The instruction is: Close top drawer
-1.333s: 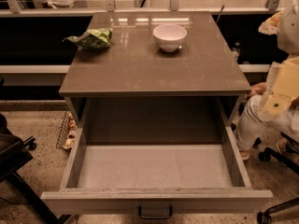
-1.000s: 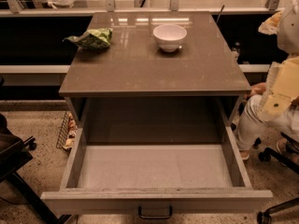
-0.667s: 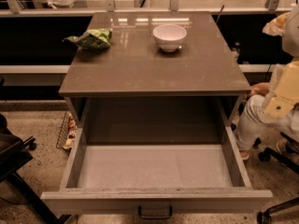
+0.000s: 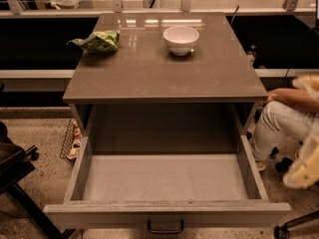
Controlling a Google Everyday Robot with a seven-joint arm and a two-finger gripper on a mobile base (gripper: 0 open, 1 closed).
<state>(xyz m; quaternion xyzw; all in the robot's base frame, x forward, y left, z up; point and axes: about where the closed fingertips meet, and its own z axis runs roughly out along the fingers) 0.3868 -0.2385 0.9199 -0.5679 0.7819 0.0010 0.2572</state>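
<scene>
The wide, light-grey top drawer (image 4: 164,178) with a small black bar handle sits pulled far out at the bottom middle. The gripper (image 4: 303,169) is a blurry cream shape at the lower right edge, beside the drawer. I cannot tell if it is apart or together. A round white bowl (image 4: 181,39) sits on the brown table top (image 4: 164,73).

Top drawer (image 4: 167,214) stands out toward near side, below tabletop (image 4: 164,71). On tabletop, far end: bag (image 4: 97,41) left, bowl (image 4: 181,39) right of it, apart. Gripper (image 4: 303,169) at right edge, beside the drawer's right wall.
</scene>
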